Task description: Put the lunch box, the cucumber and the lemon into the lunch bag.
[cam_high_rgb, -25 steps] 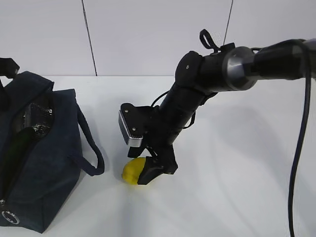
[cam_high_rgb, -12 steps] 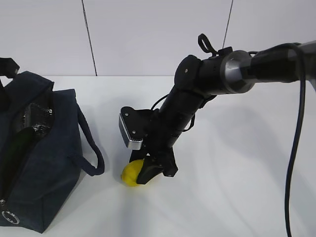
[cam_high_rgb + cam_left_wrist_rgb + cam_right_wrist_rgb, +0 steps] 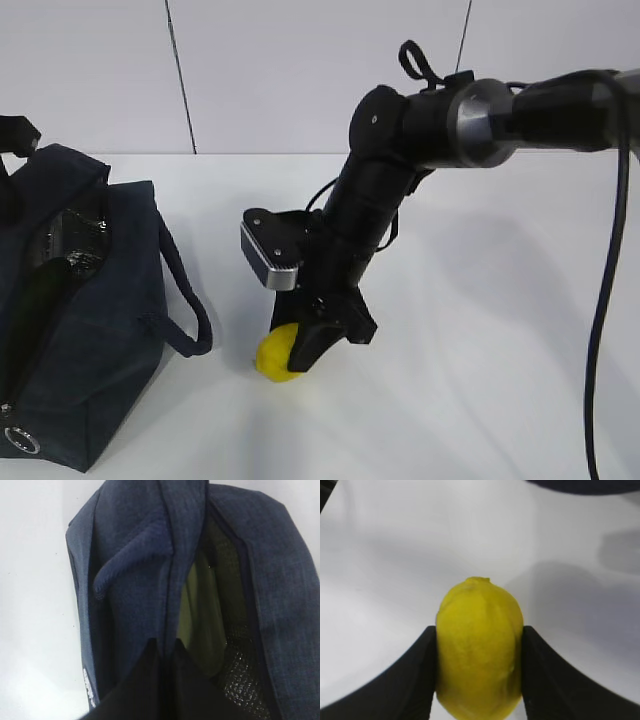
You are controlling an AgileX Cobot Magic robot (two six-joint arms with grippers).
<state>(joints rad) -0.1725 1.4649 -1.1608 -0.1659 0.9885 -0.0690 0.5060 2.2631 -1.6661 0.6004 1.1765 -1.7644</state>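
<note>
The yellow lemon [image 3: 272, 356] lies on the white table just right of the navy lunch bag [image 3: 95, 330]. My right gripper [image 3: 292, 350] reaches down onto it. In the right wrist view its two black fingers [image 3: 422, 665] press against both sides of the lemon [image 3: 479, 655]. My left gripper [image 3: 165, 647] is shut on the fabric edge of the lunch bag [image 3: 135, 580] at its opening and holds it up. Inside the bag a long green shape [image 3: 200, 615] shows, seemingly the cucumber.
A strap handle [image 3: 185, 300] of the bag hangs out toward the lemon. A silver ring pull [image 3: 20, 440] sits at the bag's near end. White table [image 3: 480, 380] stretches to the right, with a black cable [image 3: 605, 300] hanging at the far right.
The right gripper's fingers have closed in onto the lemon. The wrist has shifted slightly right and the lemon has been nudged a little with it. The left gripper and bag are unchanged.
</note>
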